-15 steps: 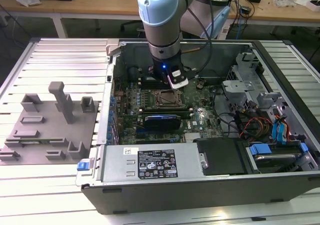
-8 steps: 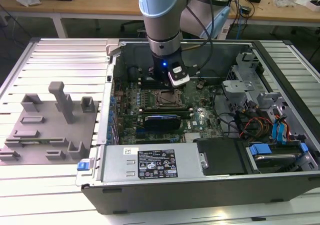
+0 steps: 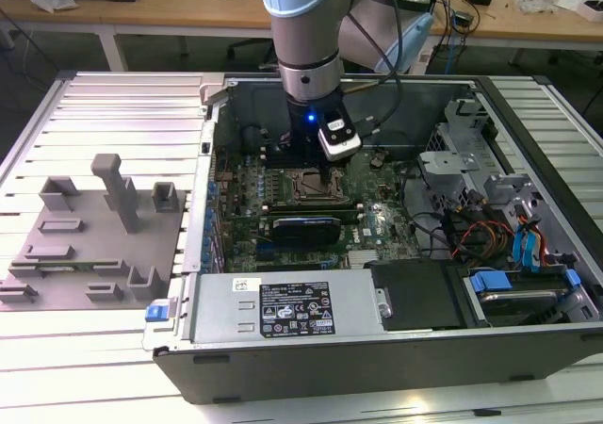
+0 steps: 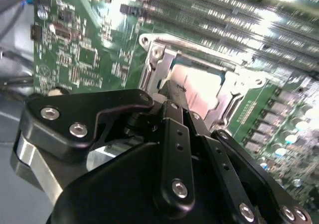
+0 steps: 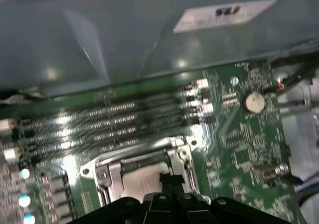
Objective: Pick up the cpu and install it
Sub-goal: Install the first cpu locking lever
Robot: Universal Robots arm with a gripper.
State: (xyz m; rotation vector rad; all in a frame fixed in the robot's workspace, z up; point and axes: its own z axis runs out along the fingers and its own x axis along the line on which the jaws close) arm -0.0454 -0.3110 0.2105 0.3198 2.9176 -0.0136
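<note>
The open computer case (image 3: 377,254) is seen from above and in front in the exterior view, at some distance, with the arm (image 3: 306,28) reaching down into it. In both wrist views the motherboard (image 4: 89,50) (image 5: 239,129) is seen from very near, and the socket frame (image 4: 199,84) (image 5: 144,164) is shared.

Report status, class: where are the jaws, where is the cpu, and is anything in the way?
Gripper low over the motherboard socket, jaws' state unclear. Cpu pale and flat inside the socket frame, at the jaw tips. Nothing seen between them.
</note>
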